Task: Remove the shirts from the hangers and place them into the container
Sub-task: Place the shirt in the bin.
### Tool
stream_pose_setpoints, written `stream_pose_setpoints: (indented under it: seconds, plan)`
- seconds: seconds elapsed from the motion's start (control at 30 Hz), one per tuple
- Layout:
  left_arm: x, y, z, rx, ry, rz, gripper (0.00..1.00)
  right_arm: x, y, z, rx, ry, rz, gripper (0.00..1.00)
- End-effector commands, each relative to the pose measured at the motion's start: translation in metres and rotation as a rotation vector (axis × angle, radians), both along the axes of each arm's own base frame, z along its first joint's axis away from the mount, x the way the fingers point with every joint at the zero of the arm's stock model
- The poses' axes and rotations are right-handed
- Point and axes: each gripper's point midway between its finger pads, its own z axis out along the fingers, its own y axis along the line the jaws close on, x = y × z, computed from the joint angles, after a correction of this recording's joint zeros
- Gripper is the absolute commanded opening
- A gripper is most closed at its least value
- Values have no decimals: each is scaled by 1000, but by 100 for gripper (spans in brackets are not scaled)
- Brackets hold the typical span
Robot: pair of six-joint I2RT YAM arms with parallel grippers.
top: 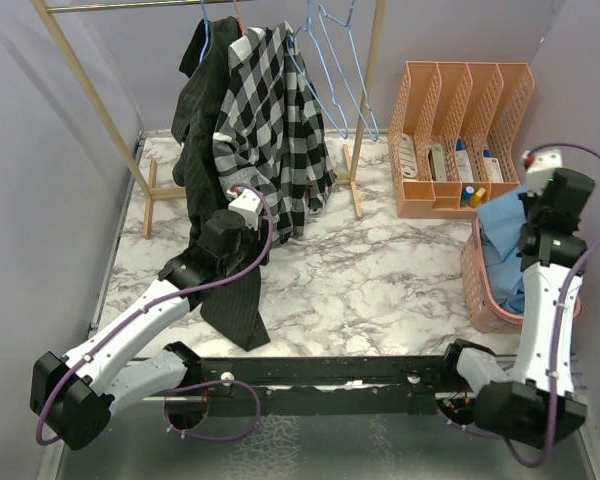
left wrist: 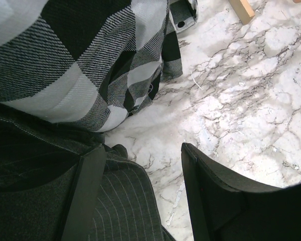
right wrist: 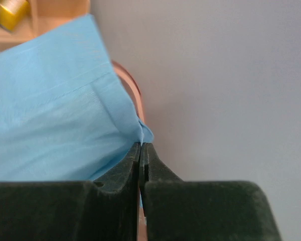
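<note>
Two shirts hang on the rack: a black pinstriped shirt [top: 205, 130] and a black-and-white checked shirt [top: 275, 120] beside it. Empty light blue wire hangers [top: 335, 60] dangle to their right. My left gripper [top: 242, 222] is at the pinstriped shirt's lower part. In the left wrist view the left gripper [left wrist: 140, 148] is open, with pinstriped cloth [left wrist: 120, 201] lying against its left finger and the checked shirt [left wrist: 65, 65] above. A light blue shirt [top: 505, 240] lies in the salmon-pink basket [top: 477, 290]. Over it, my right gripper [top: 532, 222] [right wrist: 141, 144] is shut on a corner of that blue cloth [right wrist: 50, 100], next to the basket's rim [right wrist: 133, 88].
A peach four-slot file organizer [top: 460, 130] holding small items stands at the back right. The wooden rack's post [top: 365, 110] and feet rest on the marble table; one foot [left wrist: 241, 9] shows in the left wrist view. Grey walls close in on the left and right.
</note>
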Motion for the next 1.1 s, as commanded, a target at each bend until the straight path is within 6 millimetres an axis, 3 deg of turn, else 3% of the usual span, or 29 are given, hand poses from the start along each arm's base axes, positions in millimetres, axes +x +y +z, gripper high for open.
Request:
stream_pose_setpoints:
  seconds: [0.0, 0.07, 0.33, 0.5, 0.63, 0.73, 0.8, 0.93, 1.07]
  plan:
    - [-2, 0, 7, -21, -19, -4, 64, -15, -39, -50, 181, 58, 18, 1]
    - [-2, 0, 6, -23, -16, -5, 64, -24, -41, -75, 248, 110, 48, 1]
    - [-1, -3, 4, -23, -4, -16, 64, -51, -4, -158, 359, 339, 214, 1]
    - [-1, -5, -1, -19, 9, -20, 64, -72, -5, -219, 384, 498, 190, 1]
    - [-1, -5, -2, -17, 12, -21, 64, -78, -5, -244, 404, 543, 185, 3]
    - [-1, -4, -3, -13, 14, -18, 64, -69, -3, -238, 440, 518, 186, 13]
    - [-1, -4, -3, -13, 15, -17, 65, -58, -1, -222, 468, 474, 198, 28]
    - [0, -5, -4, -10, 16, -18, 65, -34, 6, -169, 505, 363, 255, 50]
    - [0, -4, -4, -8, 16, -17, 65, -20, 13, -118, 505, 280, 317, 55]
